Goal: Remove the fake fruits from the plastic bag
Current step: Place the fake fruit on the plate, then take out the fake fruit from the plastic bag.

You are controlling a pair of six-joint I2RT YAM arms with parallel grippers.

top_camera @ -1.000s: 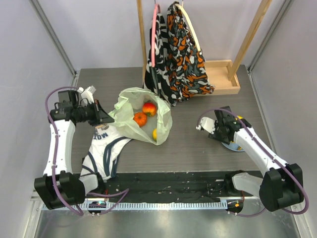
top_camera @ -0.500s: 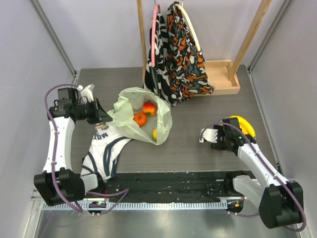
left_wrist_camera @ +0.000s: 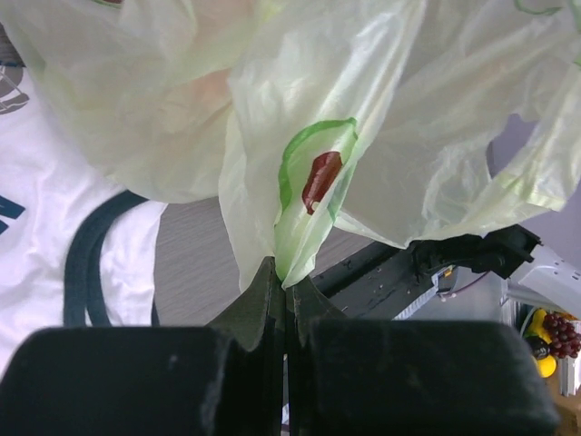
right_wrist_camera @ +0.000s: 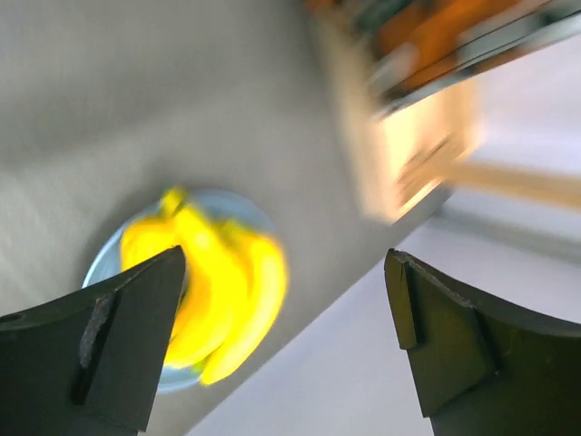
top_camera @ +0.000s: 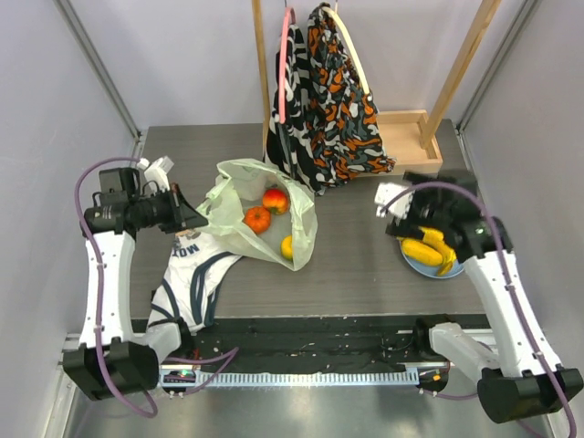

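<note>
- Top external view, starting with the worktop (top_camera: 365,274): see the plastic bag (top_camera: 228,192) spread left of its middle, mouth gaping upward, touching a white garment (top_camera: 196,278) that lies toward the near-left corner.
- At the bag's left rim, find the left fingers (top_camera: 193,217); in the left wrist view, shut tight on a fold of the thin film, holding the mouth up and open.
- Toward the right edge, find the right fingers (top_camera: 394,203) spread wide and empty, raised near a blue plate (top_camera: 412,264); right wrist view blurred, yet clearly nothing between them.
- On that plate, see the banana (top_camera: 429,251), out of the bag and apart from the fingers.
- Inside the bag, count three to go: a red round one (top_camera: 275,199), an orange-red round one (top_camera: 258,219), a small yellow piece (top_camera: 286,247) closest to the near edge.
- Judged step: between fruits, with the next fetch not yet begun.
- Judged next move: swing the right fingers across to the bag mouth, reach in without snagging the film, close across the middle of one glossy round fruit; likely to slip otherwise.
</note>
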